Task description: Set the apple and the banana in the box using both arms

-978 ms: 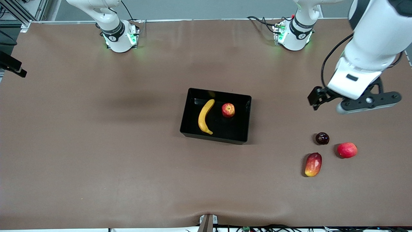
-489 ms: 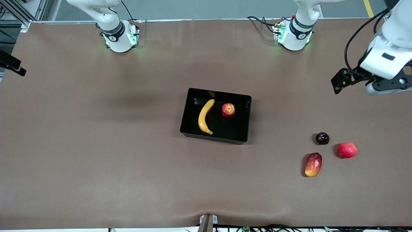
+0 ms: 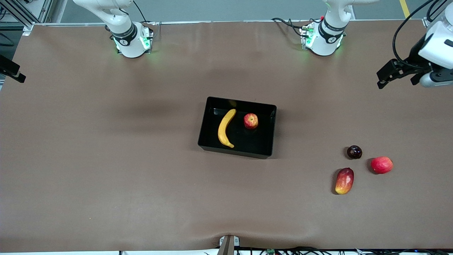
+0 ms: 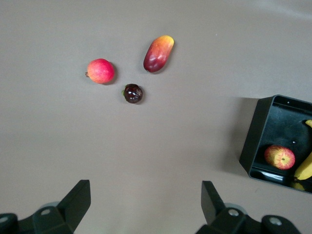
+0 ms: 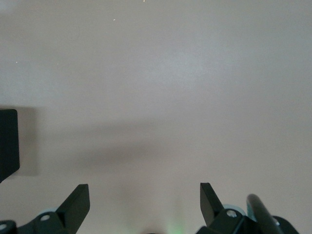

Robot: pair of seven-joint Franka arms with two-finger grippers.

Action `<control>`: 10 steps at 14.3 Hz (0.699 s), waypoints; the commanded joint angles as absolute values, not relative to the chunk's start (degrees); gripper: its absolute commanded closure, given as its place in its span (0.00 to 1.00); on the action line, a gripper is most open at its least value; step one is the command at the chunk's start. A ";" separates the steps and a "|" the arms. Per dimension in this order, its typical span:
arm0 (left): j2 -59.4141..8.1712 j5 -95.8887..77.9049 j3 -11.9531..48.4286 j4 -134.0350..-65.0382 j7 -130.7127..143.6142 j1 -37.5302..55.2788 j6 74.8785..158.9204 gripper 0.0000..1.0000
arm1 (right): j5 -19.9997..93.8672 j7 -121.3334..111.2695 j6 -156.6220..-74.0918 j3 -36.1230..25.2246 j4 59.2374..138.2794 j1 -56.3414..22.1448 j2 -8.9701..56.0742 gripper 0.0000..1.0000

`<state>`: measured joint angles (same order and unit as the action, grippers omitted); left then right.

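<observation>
curved yellow banana and small red apple lie inside the glossy black box; left hand spread empty over the table's left-arm end, right hand spread, waiting

You have the yellow banana and the small red apple lying side by side, apart, inside the black open box at mid-desk.

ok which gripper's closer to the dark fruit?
Left. The left gripper hangs open over bare table at the left arm's end, with the dark fruit in its wrist view. The right gripper, also open, sees only table and a box corner.
</observation>
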<state>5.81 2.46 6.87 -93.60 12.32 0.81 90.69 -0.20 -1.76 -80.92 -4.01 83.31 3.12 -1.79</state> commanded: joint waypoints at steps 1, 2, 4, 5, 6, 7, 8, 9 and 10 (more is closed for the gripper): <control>8.09 1.41 7.21 -95.36 11.78 0.79 89.66 0.00 | 0.18 -2.20 -80.42 -3.43 82.27 4.13 -1.58 0.00; 8.35 1.41 7.38 -95.62 11.69 0.88 89.30 0.00 | 0.26 -2.20 -80.42 -3.43 82.27 4.13 -1.58 0.00; 8.44 1.41 8.43 -95.71 10.46 0.62 89.30 0.00 | 0.18 -2.20 -80.42 -3.43 82.27 4.13 -1.58 0.00; 8.35 1.41 8.44 -95.71 9.68 0.44 89.30 0.00 | 0.18 -2.20 -80.42 -3.43 82.27 4.13 -1.58 0.00; 8.35 1.41 8.44 -95.71 8.54 0.35 89.30 0.00 | 0.18 -2.20 -80.42 -3.43 82.27 4.13 -1.58 0.00; 8.26 1.41 8.44 -95.54 8.18 0.26 89.30 0.00 | 0.18 -2.11 -80.42 -3.43 82.27 4.13 -1.58 0.00; 7.91 1.41 8.26 -95.02 7.04 0.26 89.30 0.00 | 0.18 -2.11 -80.42 -3.43 82.27 4.13 -1.58 0.00; 7.48 1.49 8.09 -94.31 5.90 0.26 89.30 0.00 | 0.18 -2.11 -80.42 -3.43 82.27 4.13 -1.58 0.00; 6.95 1.67 8.09 -93.35 5.37 0.26 89.30 0.00 | 0.18 -2.11 -80.42 -3.43 82.27 4.13 -1.58 0.00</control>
<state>6.87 2.44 8.07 -94.54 7.62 0.79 89.72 -0.20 -1.75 -80.92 -4.02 83.23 3.12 -1.79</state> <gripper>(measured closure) 0.000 0.000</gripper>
